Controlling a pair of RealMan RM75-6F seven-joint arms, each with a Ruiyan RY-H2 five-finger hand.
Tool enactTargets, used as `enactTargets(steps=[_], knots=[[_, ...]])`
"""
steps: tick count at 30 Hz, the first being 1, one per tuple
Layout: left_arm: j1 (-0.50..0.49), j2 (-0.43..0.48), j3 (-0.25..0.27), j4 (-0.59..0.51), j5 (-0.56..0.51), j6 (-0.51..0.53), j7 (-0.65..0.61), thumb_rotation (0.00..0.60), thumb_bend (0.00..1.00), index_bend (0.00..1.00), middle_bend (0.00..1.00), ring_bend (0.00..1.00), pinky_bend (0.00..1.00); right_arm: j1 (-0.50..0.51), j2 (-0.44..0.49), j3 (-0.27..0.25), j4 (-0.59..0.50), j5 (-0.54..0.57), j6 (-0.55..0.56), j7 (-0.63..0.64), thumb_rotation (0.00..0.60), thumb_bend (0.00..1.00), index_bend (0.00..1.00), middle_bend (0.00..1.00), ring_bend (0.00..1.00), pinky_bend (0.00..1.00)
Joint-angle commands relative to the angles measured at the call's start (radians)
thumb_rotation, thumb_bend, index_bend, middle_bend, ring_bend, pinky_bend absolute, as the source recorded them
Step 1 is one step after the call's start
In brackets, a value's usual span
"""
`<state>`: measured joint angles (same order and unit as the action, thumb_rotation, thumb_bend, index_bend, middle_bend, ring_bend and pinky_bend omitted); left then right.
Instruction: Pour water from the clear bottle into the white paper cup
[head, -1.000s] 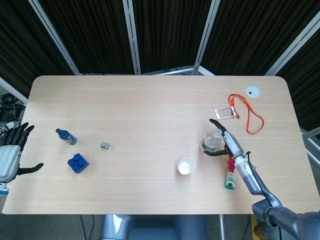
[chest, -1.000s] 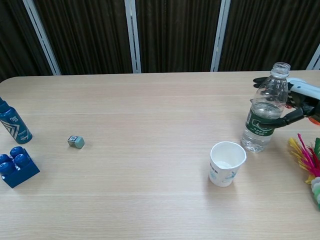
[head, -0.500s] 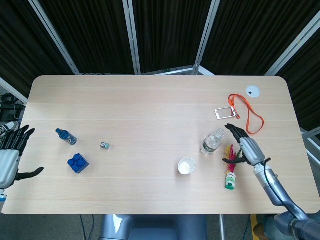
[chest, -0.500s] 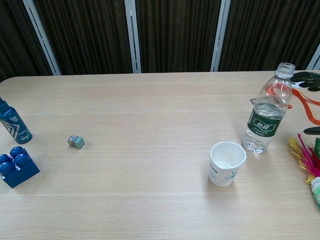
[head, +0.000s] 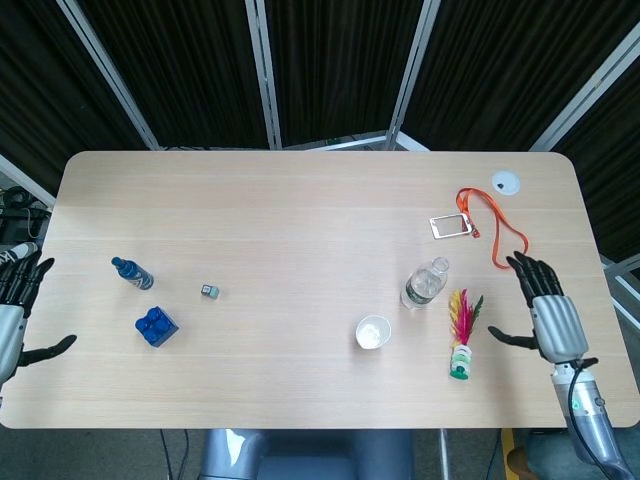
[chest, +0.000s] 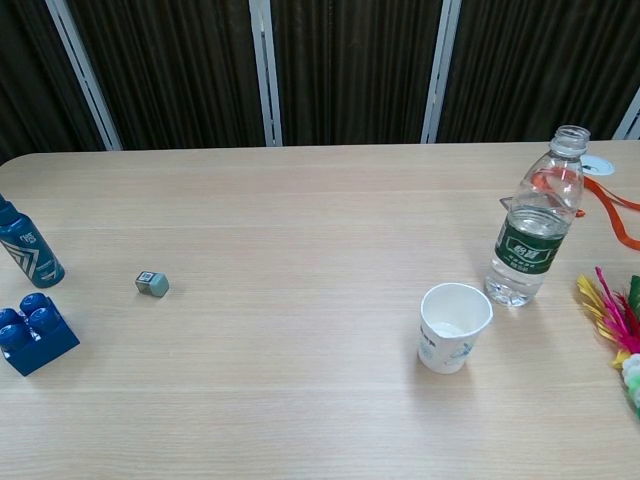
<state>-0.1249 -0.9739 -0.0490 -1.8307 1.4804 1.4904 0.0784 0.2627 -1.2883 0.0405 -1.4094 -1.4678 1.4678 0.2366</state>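
Observation:
The clear bottle (head: 424, 284) (chest: 530, 236) stands upright on the table with no cap and a green label, about half full of water. Just front-left of it sits the white paper cup (head: 372, 332) (chest: 454, 326), upright, with some water at the bottom. My right hand (head: 547, 313) hovers open, fingers spread, near the table's right edge, well clear of the bottle. At the far left edge my left hand (head: 14, 308) is open too, off the table. Neither hand shows in the chest view.
A feathered shuttlecock (head: 461, 338) (chest: 616, 326) lies right of the cup. An orange lanyard (head: 497, 229) with a card and a white lid (head: 506, 181) sit at the back right. A blue bottle (head: 131, 272), blue brick (head: 156, 326) and small cube (head: 208, 291) lie on the left.
My right hand let go of the bottle and drew back to the right edge. The bottle stays upright where it stood. My left hand slid slightly further left.

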Motion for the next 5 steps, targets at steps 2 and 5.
enactTargets(steps=[2, 5], knots=[[0.001, 0.003, 0.0, 0.008, 0.003, -0.004, -0.021, 0.6, 0.0, 0.0, 0.0, 0.0, 0.0, -0.062, 0.054, -0.01, -0.128, -0.002, 0.065, -0.136, 0.6, 0.0, 0.0, 0.0, 0.0, 0.0], [0.0, 0.005, 0.004, 0.01, 0.007, -0.011, -0.029, 0.6, 0.0, 0.0, 0.0, 0.0, 0.0, -0.079, 0.078, -0.012, -0.188, 0.007, 0.076, -0.2, 0.6, 0.0, 0.0, 0.0, 0.0, 0.0]])
